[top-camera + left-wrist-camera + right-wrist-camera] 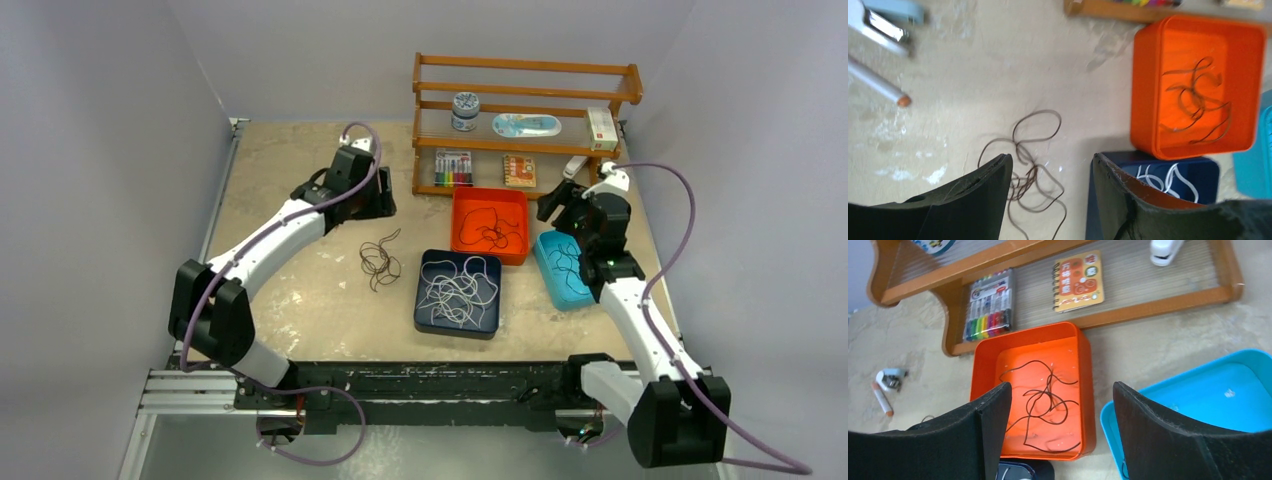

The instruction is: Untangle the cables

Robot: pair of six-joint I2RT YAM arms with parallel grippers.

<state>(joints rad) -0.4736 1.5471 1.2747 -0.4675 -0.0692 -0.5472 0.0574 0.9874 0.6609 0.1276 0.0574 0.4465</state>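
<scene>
A loose tangle of brown cables [378,262] lies on the bare table; in the left wrist view these cables [1028,172] sit below and between my open left gripper [1052,157], which hangs above them, holding nothing. A dark cable [490,232] lies curled in the orange tray [460,200]. White cables [458,290] fill the navy tray [424,318]. Another dark cable [566,258] rests in the light-blue tray [541,262]. My right gripper [1062,385] is open and empty above the gap between the orange tray [1086,370] and the light-blue tray [1228,400].
A wooden shelf rack [525,95] stands at the back with markers [989,310], a small notebook [1079,280], a white stapler [1165,250], a jar and a box. A pen [878,85] and a small clip lie on the table to the left.
</scene>
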